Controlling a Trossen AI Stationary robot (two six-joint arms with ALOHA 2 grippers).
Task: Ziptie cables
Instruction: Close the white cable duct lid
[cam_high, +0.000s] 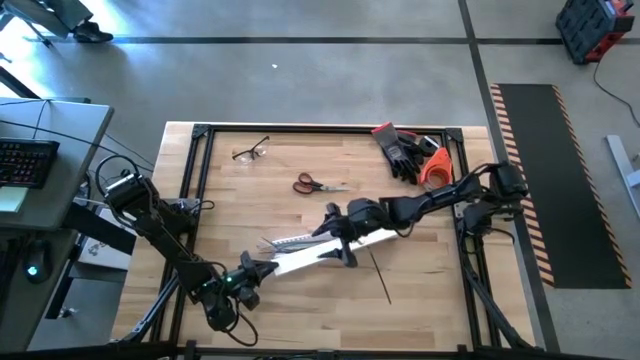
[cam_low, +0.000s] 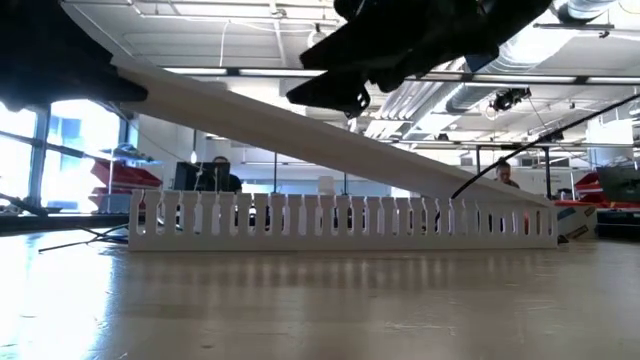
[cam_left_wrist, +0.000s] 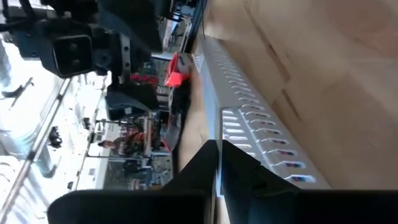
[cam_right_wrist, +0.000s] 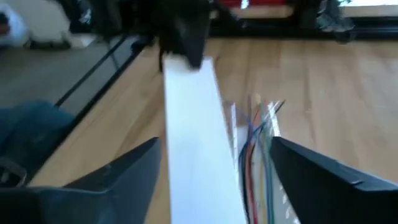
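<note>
1. We see the left gripper held above the table, left of its middle, its fingers pinched narrow on one end of the flat white cover strip; the left wrist view shows the two dark fingers closed with only a thin white edge between them
2. The right gripper hangs over the middle of the table above the same strip; in its wrist view the fingers stand wide apart, one on each side of the strip, and we see no contact with it
3. From the low view the cover strip runs tilted, one end lifted high, the other coming down to the far end of the white slotted duct, which stands on the table
4. The cables, red, blue, green and pale wires, lie just beside the strip, along the duct, and fan out at their tips
5. The ziptie, thin and black, sticks up into the air near the right gripper, apart from the cables
6. Farther back we see red-handled scissors, glasses and gloves
</note>
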